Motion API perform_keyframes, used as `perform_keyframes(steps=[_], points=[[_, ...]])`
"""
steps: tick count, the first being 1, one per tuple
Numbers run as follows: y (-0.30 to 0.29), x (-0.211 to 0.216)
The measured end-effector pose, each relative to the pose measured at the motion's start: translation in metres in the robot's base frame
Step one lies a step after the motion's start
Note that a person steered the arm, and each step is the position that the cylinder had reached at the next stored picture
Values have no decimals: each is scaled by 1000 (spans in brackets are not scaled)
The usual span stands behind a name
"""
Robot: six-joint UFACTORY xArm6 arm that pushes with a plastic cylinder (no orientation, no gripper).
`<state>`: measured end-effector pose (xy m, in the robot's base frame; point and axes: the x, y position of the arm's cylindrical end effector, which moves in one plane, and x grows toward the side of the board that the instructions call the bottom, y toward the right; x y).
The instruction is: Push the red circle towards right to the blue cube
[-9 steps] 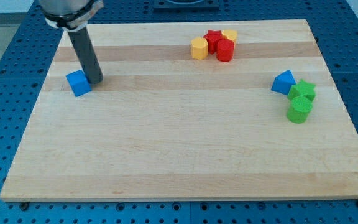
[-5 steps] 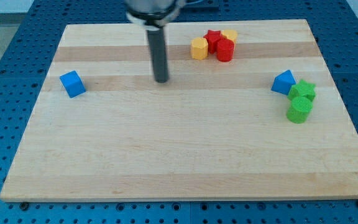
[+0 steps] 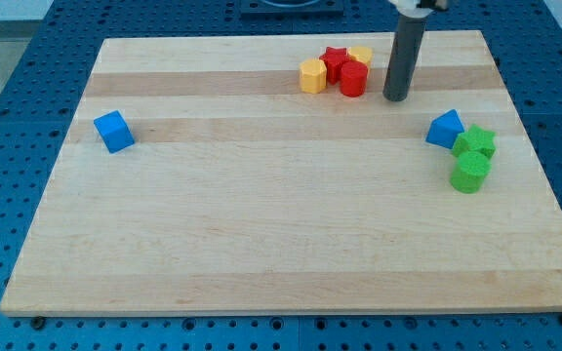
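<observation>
The red circle (image 3: 352, 79) stands near the view's top in a tight cluster with a red star (image 3: 335, 60) and two yellow blocks (image 3: 312, 75). The blue cube (image 3: 114, 131) lies alone at the view's left. My tip (image 3: 395, 98) rests on the board just right of the red circle, a small gap apart from it, and far right of the blue cube. The dark rod rises from the tip to the view's top edge.
A blue triangular block (image 3: 446, 129), a green star (image 3: 475, 142) and a green cylinder (image 3: 470, 172) sit together at the view's right. The wooden board (image 3: 281, 244) lies on a blue perforated table.
My tip has moved from beside the blue cube at the left across the board to the right of the red circle. The blue cube shifted slightly left early on. Other blocks have not moved.
</observation>
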<state>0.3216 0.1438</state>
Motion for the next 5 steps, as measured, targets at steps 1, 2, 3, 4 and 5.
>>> perform_keyframes(steps=[1,2,3,4,5], points=[[0,-27],[-15,-33],[-44,-32],[-72,-22],[-84,-4]])
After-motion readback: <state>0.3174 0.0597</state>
